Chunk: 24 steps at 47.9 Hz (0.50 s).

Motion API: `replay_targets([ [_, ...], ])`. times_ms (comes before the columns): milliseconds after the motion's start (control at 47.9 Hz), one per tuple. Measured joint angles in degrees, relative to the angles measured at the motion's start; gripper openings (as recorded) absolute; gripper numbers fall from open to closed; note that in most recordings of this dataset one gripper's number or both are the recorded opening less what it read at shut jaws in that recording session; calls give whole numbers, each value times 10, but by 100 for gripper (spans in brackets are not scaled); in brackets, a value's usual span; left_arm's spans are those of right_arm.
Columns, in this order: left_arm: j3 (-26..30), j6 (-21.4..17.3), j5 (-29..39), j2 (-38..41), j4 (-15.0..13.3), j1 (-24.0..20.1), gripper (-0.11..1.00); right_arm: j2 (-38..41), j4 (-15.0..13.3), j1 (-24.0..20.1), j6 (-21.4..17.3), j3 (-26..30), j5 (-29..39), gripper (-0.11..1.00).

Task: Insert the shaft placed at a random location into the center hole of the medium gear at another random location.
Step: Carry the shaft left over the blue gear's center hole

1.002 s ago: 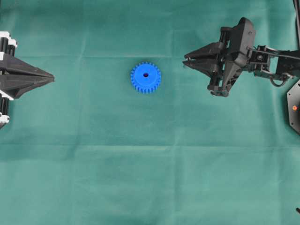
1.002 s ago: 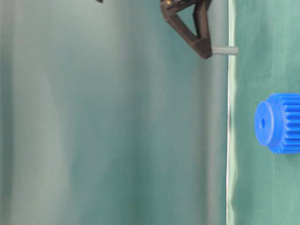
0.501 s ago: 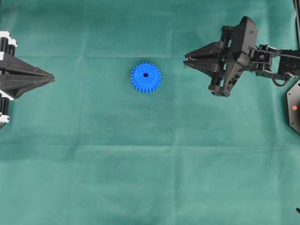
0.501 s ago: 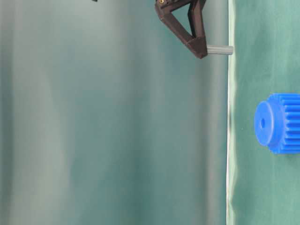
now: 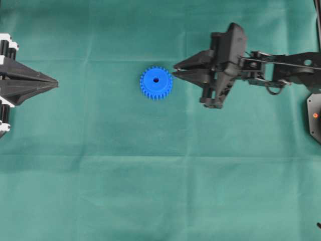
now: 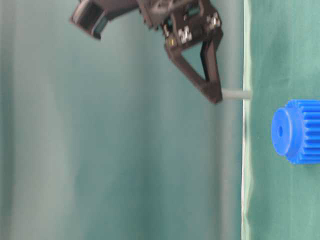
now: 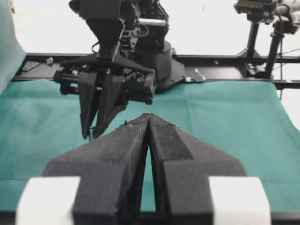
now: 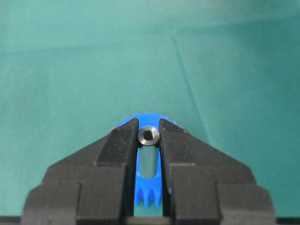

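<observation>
The blue medium gear lies flat on the green cloth with its center hole facing up and uncovered. My right gripper hovers just right of the gear, above the cloth, and is shut on the shaft, a short grey pin standing upright between its fingertips. In the table-level view the shaft sticks out from the fingertips toward the cloth, off to one side of the gear. The right wrist view shows the gear below the pin. My left gripper rests at the far left, shut and holding nothing.
Green cloth covers the whole table. A black base with a red light sits at the right edge. The right arm's base and camera stands rise behind the table's far edge.
My right gripper has carried the shaft leftward, from well right of the gear to just beside its right rim. The gear and the left gripper have not moved.
</observation>
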<state>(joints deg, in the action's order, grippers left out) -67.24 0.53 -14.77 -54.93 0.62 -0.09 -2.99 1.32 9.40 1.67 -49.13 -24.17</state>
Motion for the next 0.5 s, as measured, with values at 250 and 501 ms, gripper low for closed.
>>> replay_targets([
  [250, 0, 1, 0, 0, 0, 0, 0, 43, 0, -4, 1, 51, 8, 13],
  [501, 0, 1, 0, 0, 0, 0, 0, 62, 0, -4, 1, 69, 9, 13],
])
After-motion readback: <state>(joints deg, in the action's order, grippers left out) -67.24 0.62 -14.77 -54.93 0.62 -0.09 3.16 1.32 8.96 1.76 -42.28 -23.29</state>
